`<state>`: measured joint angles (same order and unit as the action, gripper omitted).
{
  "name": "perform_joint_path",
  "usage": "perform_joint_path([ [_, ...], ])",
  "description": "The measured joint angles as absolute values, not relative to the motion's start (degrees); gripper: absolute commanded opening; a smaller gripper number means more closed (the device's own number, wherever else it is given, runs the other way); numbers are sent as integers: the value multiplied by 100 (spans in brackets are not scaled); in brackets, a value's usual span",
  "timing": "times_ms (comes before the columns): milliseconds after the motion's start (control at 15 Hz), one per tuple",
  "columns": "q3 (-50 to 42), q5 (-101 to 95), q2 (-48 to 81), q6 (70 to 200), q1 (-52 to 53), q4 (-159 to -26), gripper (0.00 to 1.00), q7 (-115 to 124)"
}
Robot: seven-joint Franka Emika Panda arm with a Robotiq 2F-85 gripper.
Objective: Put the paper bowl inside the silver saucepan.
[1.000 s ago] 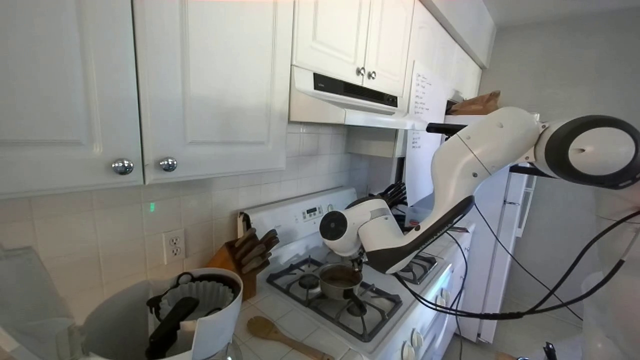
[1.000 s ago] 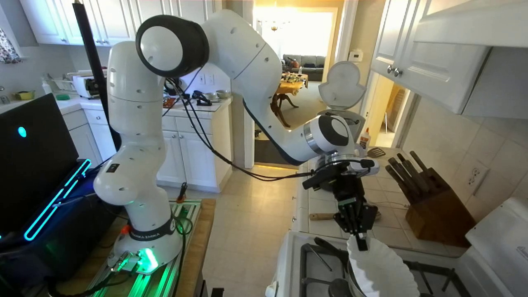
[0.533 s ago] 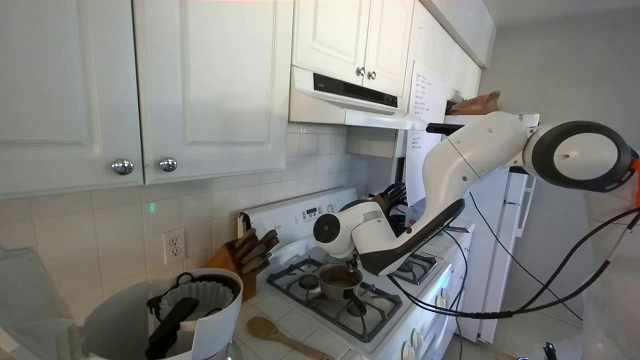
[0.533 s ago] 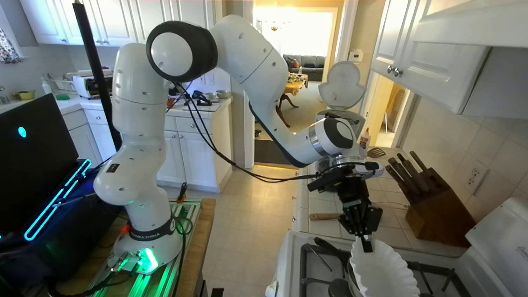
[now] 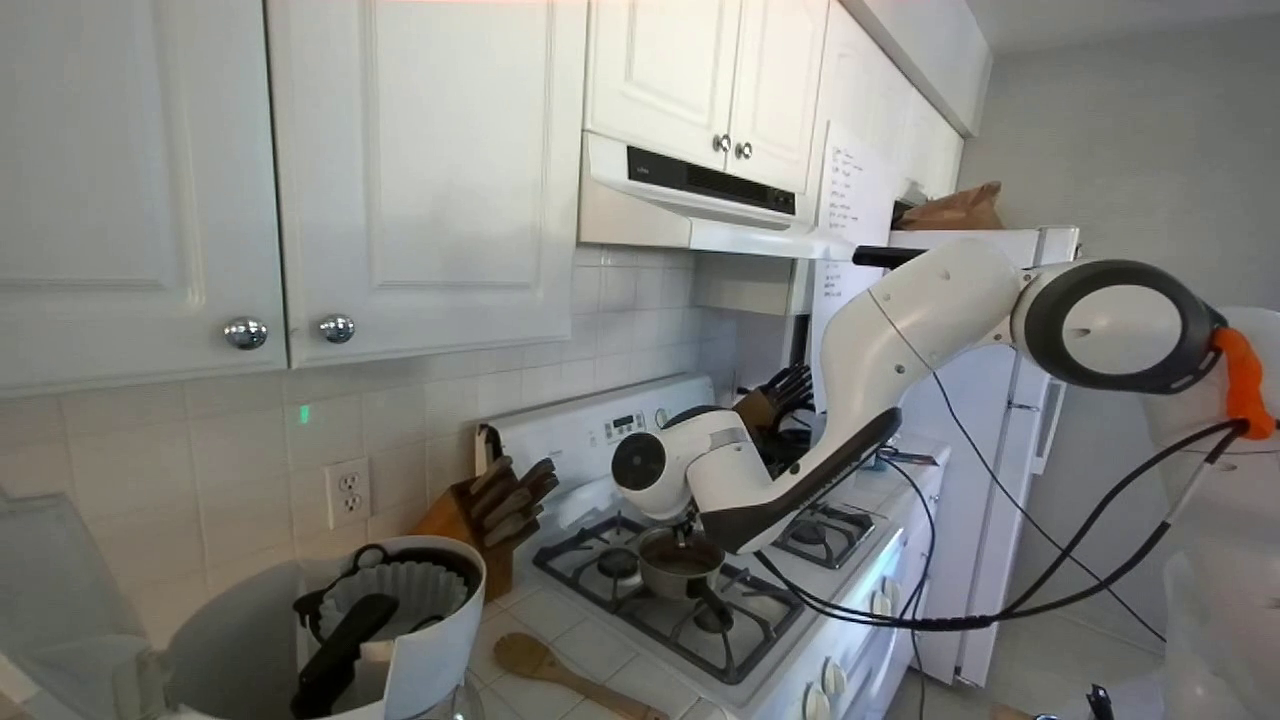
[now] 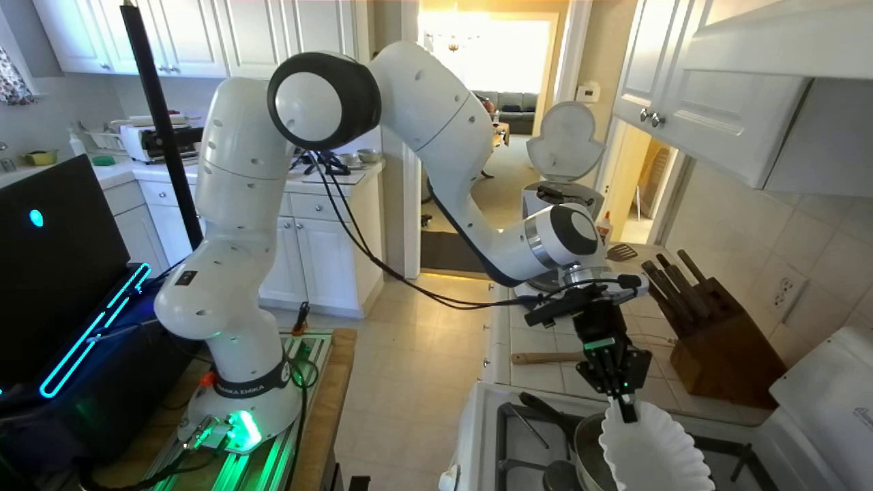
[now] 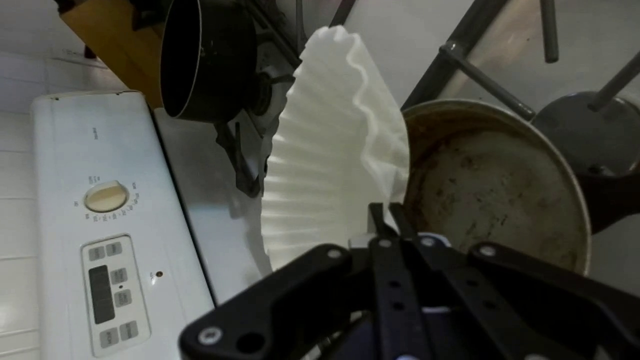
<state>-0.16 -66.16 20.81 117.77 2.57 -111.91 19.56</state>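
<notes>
- The tool (image 7: 386, 216) has its fingers pinched together on the edge of the paper bowl (image 7: 320, 165); the thin wall creases at the grip and the bowl hangs tilted.
- The silver saucepan (image 7: 492, 187) sits on the stove's surface (image 6: 483, 426), and the bowl is not in it yet.
- In the wrist view the saucepan lies between 3 and 4 o'clock from the bowl, whose near edge overlaps its rim; in an exterior view it's at 9 o'clock. Whether paper and metal touch, I can't tell.
- By the arm (image 5: 790, 490), in an exterior view, I can't pick the bowl out at all.
- I'd say the placing step is in hand: the bowl is gripped and brought close, only the last shift remains.
- Next, I reckon, it wants easing between 3 and 4 o'clock in the wrist view until it's over the opening, then levelling, lowering and letting go. The paper could snag on the rim.
- The black pot (image 7: 225, 65), between 10 and 11 o'clock from the bowl, looks out of the way.
</notes>
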Motion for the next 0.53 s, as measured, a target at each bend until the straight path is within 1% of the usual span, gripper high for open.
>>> perform_joint_path([
  [533, 12, -6616, 2398, 12190, 327, -10982, 0, 2158],
])
